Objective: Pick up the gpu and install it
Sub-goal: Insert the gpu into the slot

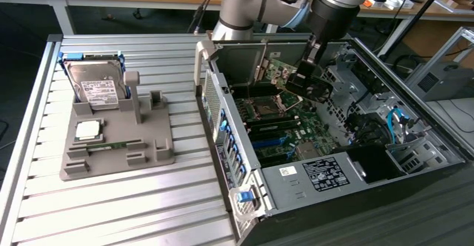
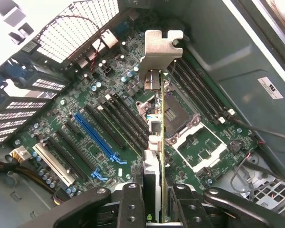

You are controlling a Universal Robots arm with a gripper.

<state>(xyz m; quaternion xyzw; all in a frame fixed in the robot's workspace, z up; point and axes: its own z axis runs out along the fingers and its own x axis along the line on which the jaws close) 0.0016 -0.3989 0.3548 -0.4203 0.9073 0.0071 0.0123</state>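
My gripper [image 2: 156, 209] is shut on the gpu [image 2: 164, 137], a thin green card that I see edge-on in the wrist view, with its silver end bracket [image 2: 159, 50] at the far end. The card hangs above the motherboard [image 2: 85, 109], over the area between the black expansion slots and the CPU socket [image 2: 185, 118]. It is clear of the board. A long blue slot [image 2: 97, 137] lies off to one side. In the exterior view the gripper [image 1: 303, 85] is inside the open computer case [image 1: 333, 174], and the gpu [image 1: 276, 71] is near the case's far wall.
On the exterior view's left, a grey fixture [image 1: 148, 146] carries a silver hard drive [image 1: 96, 85], a CPU chip [image 1: 87, 129] and a small memory stick [image 1: 115, 145]. The case's perforated rear wall [image 1: 215, 107] rises between fixture and motherboard. Blue cables [image 1: 396, 118] and drive bays crowd the case's right side.
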